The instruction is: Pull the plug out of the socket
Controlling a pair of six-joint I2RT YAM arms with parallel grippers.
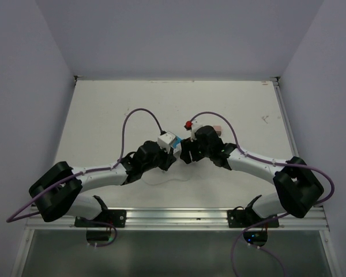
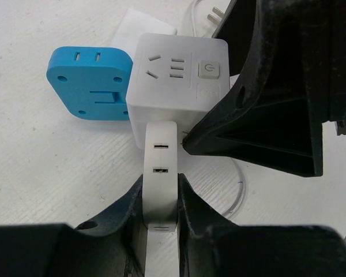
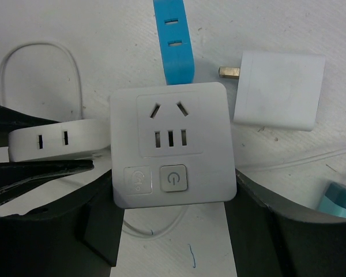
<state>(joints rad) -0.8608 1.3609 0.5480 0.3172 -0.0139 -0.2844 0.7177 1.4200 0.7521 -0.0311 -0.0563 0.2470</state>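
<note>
Two grippers engaged — left gripper (image 2: pixel 160 189) clamped on white plug (image 2: pixel 160 151), right gripper (image 3: pixel 172 182) gripping socket cube (image 3: pixel 172 115).

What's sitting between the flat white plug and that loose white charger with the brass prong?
The white socket cube sits between the flat white plug and the charger, seen best in the right wrist view.

Left arm (image 1: pixel 98 176): extends from lower left toward frame centre, wrist turned inward.
Left gripper (image 2: pixel 160 193): jaws clamped tight on white plug (image 2: pixel 160 156).
Right arm (image 1: pixel 259 164): extends from lower right toward centre, mirroring.
Right gripper (image 3: pixel 172 193): fingers partly spread, pressed against both sides of white socket (image 3: pixel 172 133).
Grippers almost meet mid-frame.
</note>
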